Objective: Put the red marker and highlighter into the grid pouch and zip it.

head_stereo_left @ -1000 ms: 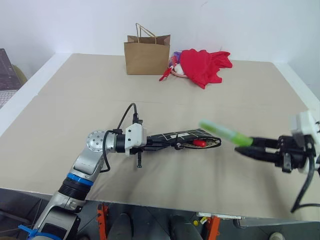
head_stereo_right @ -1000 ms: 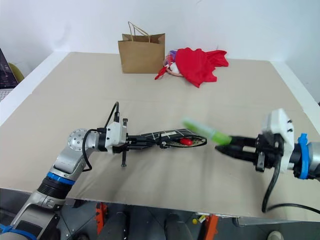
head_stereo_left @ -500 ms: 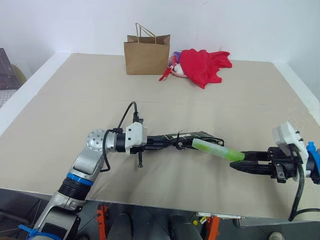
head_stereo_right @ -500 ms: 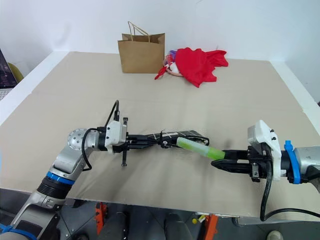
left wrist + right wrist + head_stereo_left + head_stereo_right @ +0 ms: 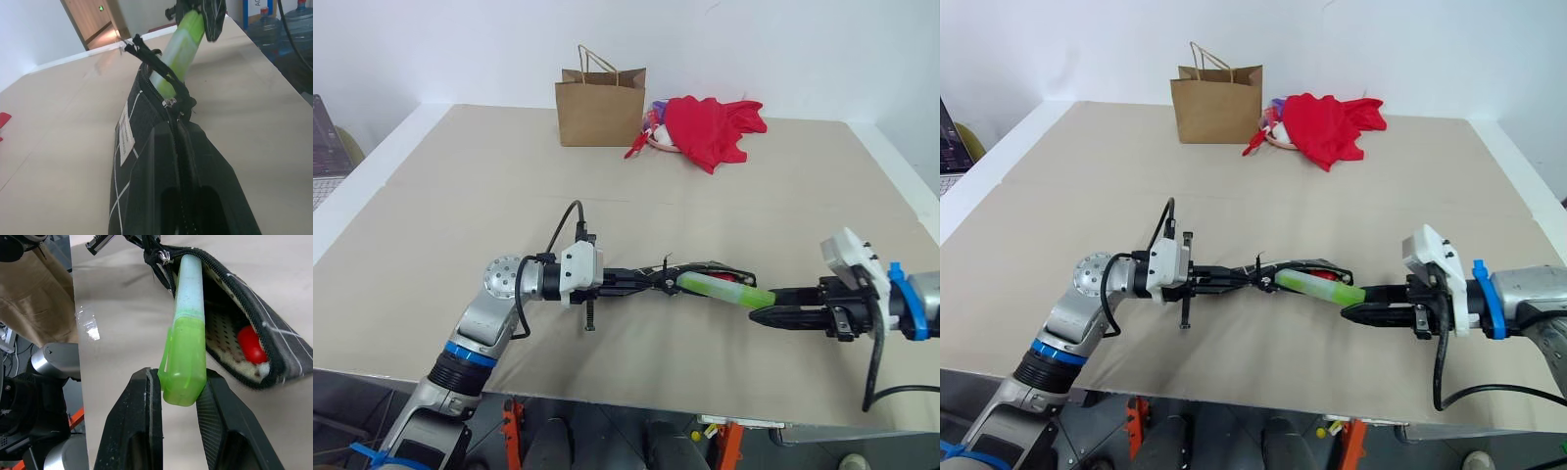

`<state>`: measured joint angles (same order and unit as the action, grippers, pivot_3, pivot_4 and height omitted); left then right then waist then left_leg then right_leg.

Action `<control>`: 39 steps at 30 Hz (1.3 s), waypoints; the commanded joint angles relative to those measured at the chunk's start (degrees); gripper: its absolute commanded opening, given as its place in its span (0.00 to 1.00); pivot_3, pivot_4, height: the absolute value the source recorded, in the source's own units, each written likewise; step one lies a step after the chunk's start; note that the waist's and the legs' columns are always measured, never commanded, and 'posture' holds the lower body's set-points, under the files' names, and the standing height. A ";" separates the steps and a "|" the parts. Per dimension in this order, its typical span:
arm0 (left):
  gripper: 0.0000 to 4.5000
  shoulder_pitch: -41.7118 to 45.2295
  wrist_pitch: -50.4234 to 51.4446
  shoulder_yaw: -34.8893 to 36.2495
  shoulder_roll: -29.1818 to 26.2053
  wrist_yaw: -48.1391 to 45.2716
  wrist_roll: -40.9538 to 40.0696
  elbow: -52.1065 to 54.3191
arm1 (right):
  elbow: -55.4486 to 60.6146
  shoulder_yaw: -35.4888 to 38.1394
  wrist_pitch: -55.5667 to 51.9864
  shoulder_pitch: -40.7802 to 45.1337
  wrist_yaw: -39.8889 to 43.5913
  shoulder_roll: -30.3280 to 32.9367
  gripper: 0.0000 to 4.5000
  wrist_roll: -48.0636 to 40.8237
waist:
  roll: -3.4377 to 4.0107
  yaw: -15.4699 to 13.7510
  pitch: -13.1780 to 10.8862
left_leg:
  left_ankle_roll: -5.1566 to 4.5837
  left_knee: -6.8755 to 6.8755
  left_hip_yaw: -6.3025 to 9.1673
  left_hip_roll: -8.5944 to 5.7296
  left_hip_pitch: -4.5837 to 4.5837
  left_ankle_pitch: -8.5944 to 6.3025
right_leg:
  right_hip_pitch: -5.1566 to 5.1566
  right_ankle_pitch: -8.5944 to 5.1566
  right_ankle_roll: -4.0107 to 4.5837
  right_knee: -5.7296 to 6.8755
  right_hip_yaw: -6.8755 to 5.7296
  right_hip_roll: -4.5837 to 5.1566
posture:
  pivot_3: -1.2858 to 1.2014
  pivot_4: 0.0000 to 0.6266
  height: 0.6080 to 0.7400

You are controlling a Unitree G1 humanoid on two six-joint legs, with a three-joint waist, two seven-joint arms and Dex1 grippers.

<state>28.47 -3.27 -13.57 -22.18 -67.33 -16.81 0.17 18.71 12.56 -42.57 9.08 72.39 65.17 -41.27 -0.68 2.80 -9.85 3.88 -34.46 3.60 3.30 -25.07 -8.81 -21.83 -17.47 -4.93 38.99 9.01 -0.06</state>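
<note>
Feeding the highlighter (image 5: 185, 347), clamped by its lime end in the right claw (image 5: 176, 404), into the open grid pouch (image 5: 146, 161) pinched shut-fingered above the counter (image 5: 460, 196) by the left claw (image 5: 651, 281), red marker (image 5: 252, 343) already inside; next, pushing deeper, then letting go

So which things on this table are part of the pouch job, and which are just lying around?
Part of the job:
- highlighter, gripped in the right pincer, tip in the pouch mouth
- grid pouch, held by the left pincer
- red marker, already inside the pouch

Lying about:
- brown paper bag
- red cloth
</note>
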 commanded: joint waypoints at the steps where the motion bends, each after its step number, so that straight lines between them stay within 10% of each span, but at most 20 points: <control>1: 0.00 0.14 0.11 0.11 0.34 0.63 -0.75 2.53 | -0.59 -1.82 0.18 3.04 -0.12 0.04 0.15 0.86 | 0.00 0.00 0.00 | 0.00 0.00 0.00 0.00 0.00 0.00 | 0.00 0.00 0.00 0.00 0.00 0.00 | 0.52 0.24 1.00; 9: 0.00 -0.06 0.39 0.20 0.62 1.12 -0.73 2.82 | -2.05 -6.73 -1.75 9.64 -1.91 -2.49 0.15 1.56 | 0.01 0.09 0.00 | 0.00 0.00 0.00 0.00 0.01 0.00 | -0.01 0.00 0.00 0.00 0.00 0.00 | 0.52 0.24 1.00; 18: 0.00 -0.18 0.68 0.31 0.59 1.35 -0.71 2.93 | 2.81 -5.23 6.00 8.39 -0.21 -5.58 0.99 2.59 | 0.01 -0.07 0.00 | -0.01 0.02 0.00 -0.01 -0.03 -0.01 | -0.02 -0.03 0.00 0.00 -0.02 0.01 | 0.52 0.24 1.00; 39: 0.00 0.09 0.17 0.37 0.21 0.91 -0.35 2.07 | 3.36 -13.28 17.68 13.21 -8.59 -22.48 0.99 7.70 | -0.01 0.00 -0.01 | 0.04 0.03 0.06 0.01 -0.01 0.03 | 0.00 0.02 0.04 0.03 -0.07 -0.01 | 0.52 0.24 1.00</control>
<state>28.11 -2.35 -13.67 -21.73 -66.56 -16.75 0.76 21.43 -0.86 -26.08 21.13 63.64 42.73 -33.80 -0.70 2.80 -9.86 3.91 -34.43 3.66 3.31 -25.09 -8.79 -21.83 -17.45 -4.89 39.02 8.93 -0.06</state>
